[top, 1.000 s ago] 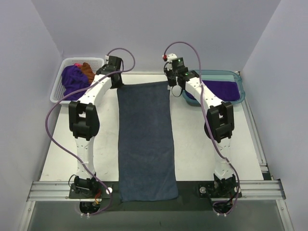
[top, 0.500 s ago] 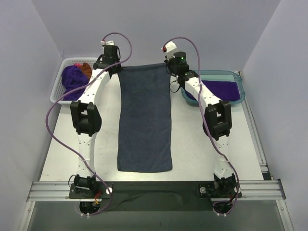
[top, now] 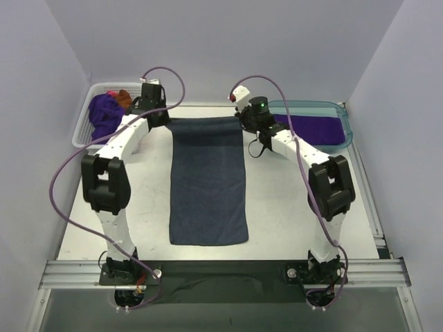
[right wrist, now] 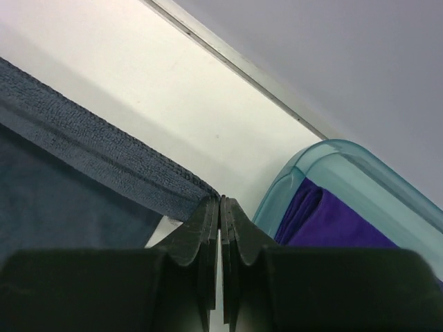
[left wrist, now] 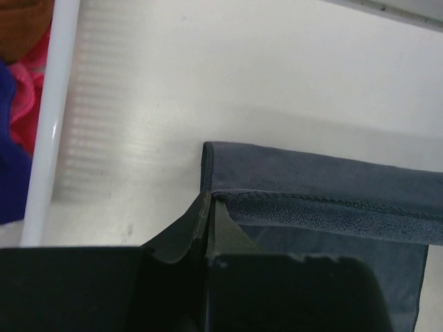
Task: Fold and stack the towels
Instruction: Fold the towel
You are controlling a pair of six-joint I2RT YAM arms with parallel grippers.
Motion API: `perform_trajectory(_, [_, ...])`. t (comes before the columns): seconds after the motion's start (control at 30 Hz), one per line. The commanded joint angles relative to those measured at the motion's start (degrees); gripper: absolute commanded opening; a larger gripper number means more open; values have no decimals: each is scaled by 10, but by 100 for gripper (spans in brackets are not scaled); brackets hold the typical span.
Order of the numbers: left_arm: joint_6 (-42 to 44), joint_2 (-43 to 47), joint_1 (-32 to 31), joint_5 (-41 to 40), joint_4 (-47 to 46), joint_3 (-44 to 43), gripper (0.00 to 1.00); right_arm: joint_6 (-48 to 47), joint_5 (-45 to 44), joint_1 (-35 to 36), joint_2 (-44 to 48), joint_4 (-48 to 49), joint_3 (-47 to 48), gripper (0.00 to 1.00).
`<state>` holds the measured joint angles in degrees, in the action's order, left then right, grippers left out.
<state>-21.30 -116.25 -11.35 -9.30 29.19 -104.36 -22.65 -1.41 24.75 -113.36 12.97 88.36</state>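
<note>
Slate blue-grey towel (top: 208, 181) spread lengthwise at centre of white surface (top: 277, 207), far end held up, near hem toward 6 o'clock. Far-left corner pinched in closed left jaws, far-right corner pinched in closed right jaws. Purple towel (top: 102, 114) heaped in white basket (top: 80, 135) at 10 o'clock. Second purple towel (top: 315, 129) lodged in teal tub (top: 348, 131) at 2 o'clock.

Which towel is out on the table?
The blue-grey towel, spread out long with its far end lifted. One purple towel sits in the basket, another in the tub.

The white table (top: 277, 207) carries a slate towel (top: 208, 180), lattice basket (top: 82, 130) and teal tub (top: 304, 103).
</note>
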Motion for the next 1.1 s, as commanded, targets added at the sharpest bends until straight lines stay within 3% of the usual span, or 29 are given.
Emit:
perform_trajectory(0.0, [14,133,13,4,-75,85,0,4,-4,9,103,-4,-35,0])
perform_trajectory(0.27, [-16,304,9,56,-50,306,0,55,1,62,248,-102,-170,0])
perform_trajectory(0.4, [-44,390,-3,81,-11,422,0,141,30,83,304,-180,-232,0])
perform_trajectory(0.6, [-78,474,-31,74,10,570,0,282,110,86,377,-196,-381,0])
perform_trajectory(0.7, [-97,465,-40,93,4,620,0,334,131,86,361,-198,-412,0])
perform_trajectory(1.07, [-140,350,-80,90,-10,636,0,394,187,77,214,-199,-392,0])
